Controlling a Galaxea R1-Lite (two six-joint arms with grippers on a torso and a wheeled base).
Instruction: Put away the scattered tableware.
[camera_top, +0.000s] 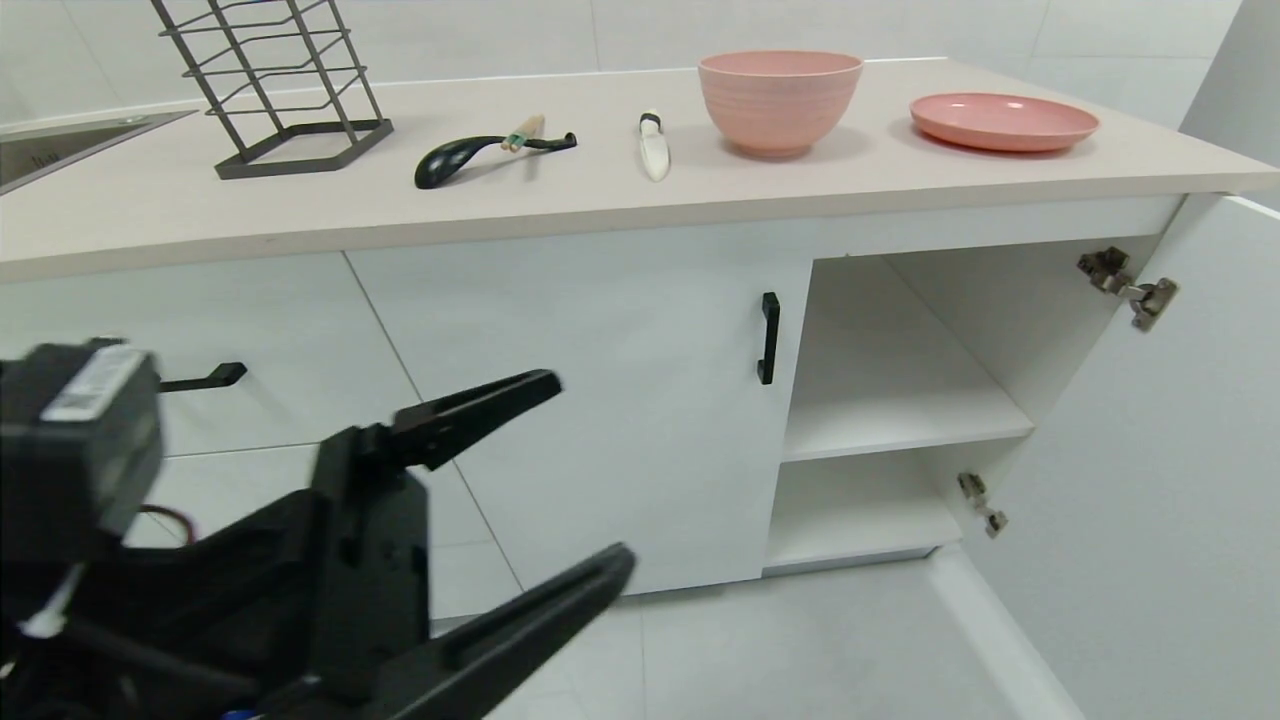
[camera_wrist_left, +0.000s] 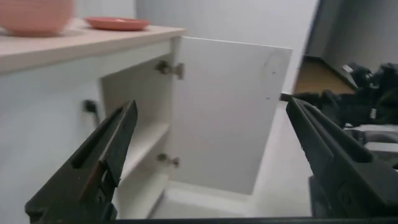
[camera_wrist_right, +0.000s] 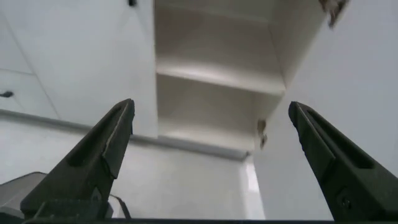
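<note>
A: Pink bowl (camera_top: 780, 100) and pink plate (camera_top: 1003, 121) stand apart on the beige counter (camera_top: 600, 195), the plate nearer the right end, above the open cabinet (camera_top: 890, 400).

B: The smaller pieces?

A: A black spoon (camera_top: 450, 158), chopsticks (camera_top: 523, 132) across its handle, and a white utensil (camera_top: 654, 148) lie between the wire rack (camera_top: 290, 90) and the bowl.

B: And the grippers?

A: The left gripper (camera_top: 590, 470) hangs before the closed doors, well below the tableware, jaws spread wide, holding nothing. The right gripper (camera_wrist_right: 211, 107), equally wide, faces the cabinet's shelves.
</note>
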